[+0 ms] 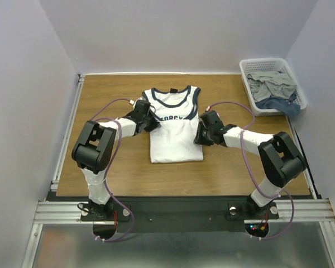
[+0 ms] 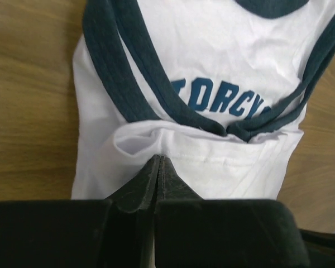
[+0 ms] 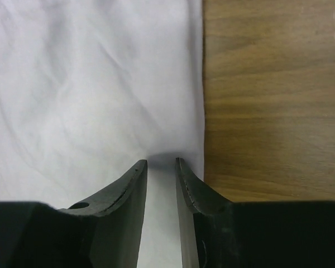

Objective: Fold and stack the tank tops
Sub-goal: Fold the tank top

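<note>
- Your tank top [image 1: 176, 134] lies flat in the middle of the wooden table [image 1: 108, 174], between the two arms, with its navy neck trim toward the far edge.
- Its sides are turned in over the front. In the left wrist view the navy armhole trim crosses the chest, and only part of the navy lettering [image 2: 223, 100] shows.
- Your left gripper [image 2: 159, 159] sits at the shirt's left side, just below the lettering. Its fingers [image 2: 137, 192] are pressed together, with a raised pucker of white cloth pinched at their tips.
- Your right gripper [image 3: 161, 161] sits at the shirt's right edge, about level with the left one. Its fingers [image 3: 125, 192] stand a narrow gap apart, and white cloth shows in the gap. Bare wood lies just to the right of them.
- The cloth creases and darkens at the right fingertips, but you cannot tell from these views whether the pads press on it.
- A white basket [image 1: 262, 61] stands at the far right corner of the table, well apart from the shirt. It holds crumpled grey cloth [image 1: 273, 84] and blue cloth [image 1: 279, 104].
</note>
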Robot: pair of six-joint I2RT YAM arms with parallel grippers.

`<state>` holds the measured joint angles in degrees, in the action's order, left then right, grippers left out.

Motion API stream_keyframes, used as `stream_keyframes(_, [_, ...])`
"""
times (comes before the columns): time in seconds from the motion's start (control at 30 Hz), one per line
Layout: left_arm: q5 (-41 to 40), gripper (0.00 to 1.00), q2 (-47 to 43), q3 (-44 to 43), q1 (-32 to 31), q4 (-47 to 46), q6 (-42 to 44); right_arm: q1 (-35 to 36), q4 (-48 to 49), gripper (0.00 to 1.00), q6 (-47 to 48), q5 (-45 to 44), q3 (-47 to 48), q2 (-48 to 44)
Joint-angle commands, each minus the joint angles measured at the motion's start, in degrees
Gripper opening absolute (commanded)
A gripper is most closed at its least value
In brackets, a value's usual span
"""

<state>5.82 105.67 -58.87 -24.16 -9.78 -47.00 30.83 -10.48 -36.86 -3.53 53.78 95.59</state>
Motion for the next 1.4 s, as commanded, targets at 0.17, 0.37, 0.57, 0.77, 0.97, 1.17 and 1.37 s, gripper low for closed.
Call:
stream_keyframes(0.17, [-0.55,0.14,-2.39,-1.51,1.75,-1.64,1.04,0.11,1.78,0.33,-1.28,-1.48,-4.74,-4.35])
stream_keyframes(0.37, [-3.09,0.25,-13.45,3.31,2.19,3.96,3.06,-0.42,-0.23,0.42,-0.58,-2.8,-6.14,-10.93])
stream_keyframes(0.57, [-2.67,0.6,-29.54,19.3,0.35,9.33,-0.19,-0.51,-3.14,0.56,-2.25,1.15,-10.7,-17.8])
stream_keyframes(0.77, [-3.01,0.72,-39.39,29.68,-5.71,13.73,-4.84,-0.59,-3.23,0.57,-5.5,8.7,-17.74,-20.35])
stream_keyframes(0.97, [-1.43,0.71,-42.56,36.1,-8.53,13.48,-8.81,-0.51,-2.97,0.58,-7.17,9.33,-19.59,-21.24])
stream_keyframes(1.17, [0.24,0.71,-39.32,37.43,-8.62,10.06,-8.02,-0.59,-0.42,0.58,-9.02,10.91,-20.29,-19.57])
stream_keyframes(1.37, [0.59,0.68,-35.54,36.81,-8.62,6.35,-7.93,-0.51,2.22,0.55,-10.95,12.4,-21.35,-18.78])
